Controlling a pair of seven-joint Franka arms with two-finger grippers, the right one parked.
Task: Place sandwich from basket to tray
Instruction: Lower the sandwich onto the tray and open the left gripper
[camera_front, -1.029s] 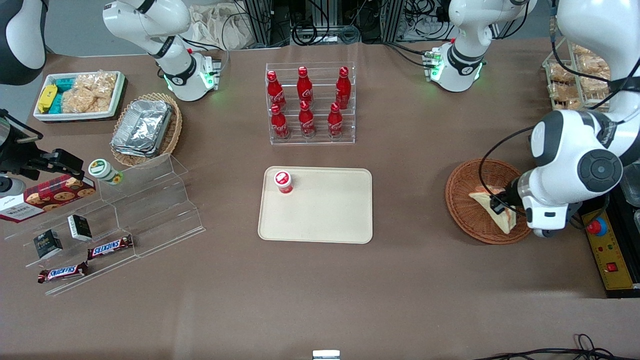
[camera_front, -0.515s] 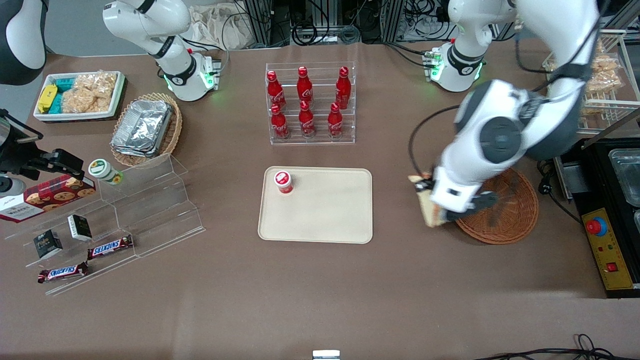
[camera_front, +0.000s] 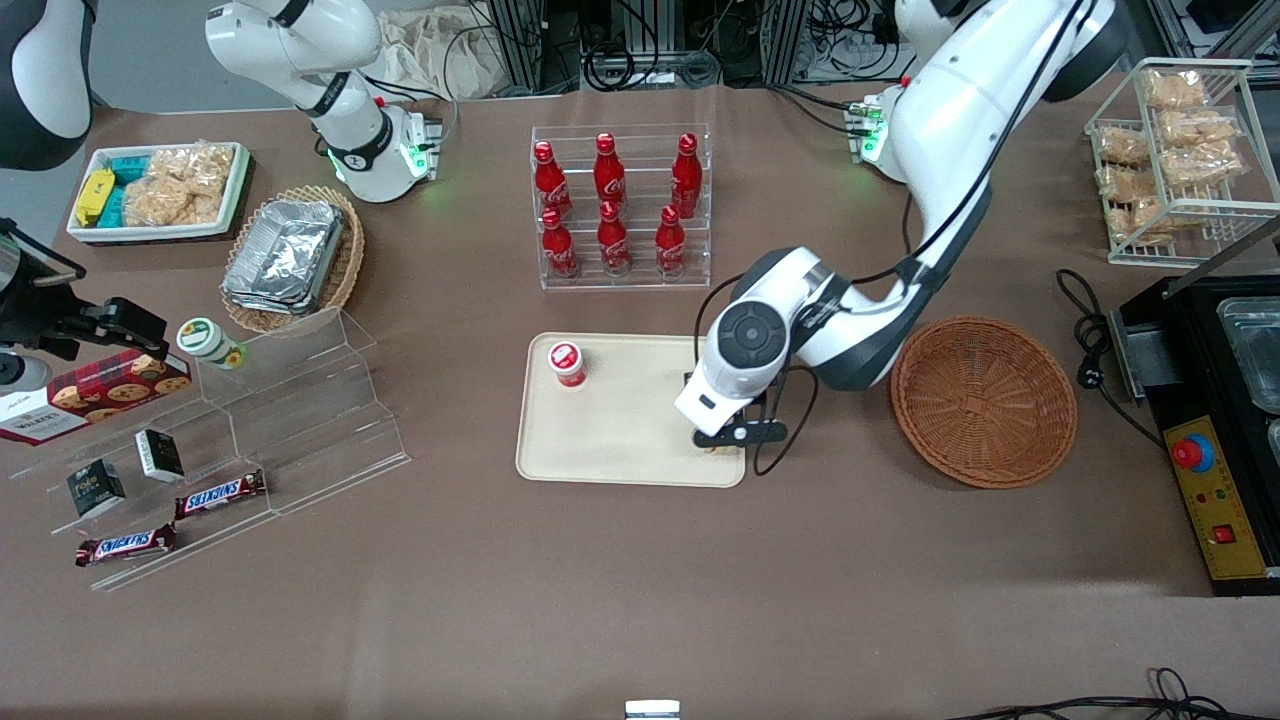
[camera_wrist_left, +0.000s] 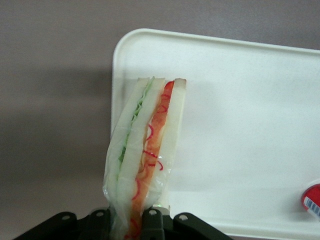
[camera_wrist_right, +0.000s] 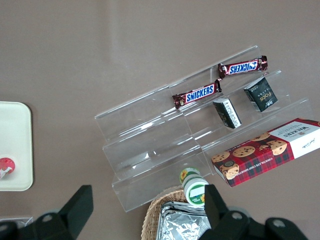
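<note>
The left arm's gripper (camera_wrist_left: 131, 222) is pinching the triangular wedge sandwich of pale cream bread (camera_wrist_left: 145, 155), jaws pressed on its wrapped end, its long axis running straight out from the fingertips. It is hanging above the flat beige rectangular tray (camera_front: 640, 445), at the end nearest the round reddish-brown wicker basket (camera_front: 984, 400), which is sitting emptied beside it. Lowering looks like what remains.
</note>
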